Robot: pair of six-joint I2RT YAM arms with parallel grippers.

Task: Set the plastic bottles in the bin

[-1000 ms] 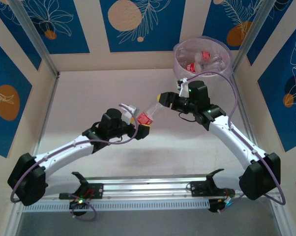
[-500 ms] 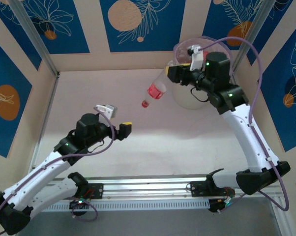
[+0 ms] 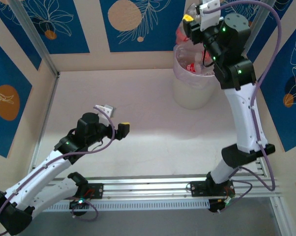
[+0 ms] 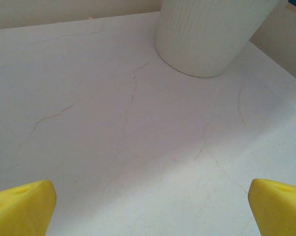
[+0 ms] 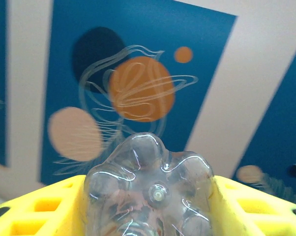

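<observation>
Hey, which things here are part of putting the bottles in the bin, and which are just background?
Part of the job:
clear bottle, clamped in the right fingers
bin
other bottles lying inside it

Just there:
blue patterned wall panels
metal rail at the near edge

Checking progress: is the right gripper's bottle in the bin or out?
Out: the right gripper is shut on the bottle, its base between the yellow fingers, raised by the bin.
</observation>
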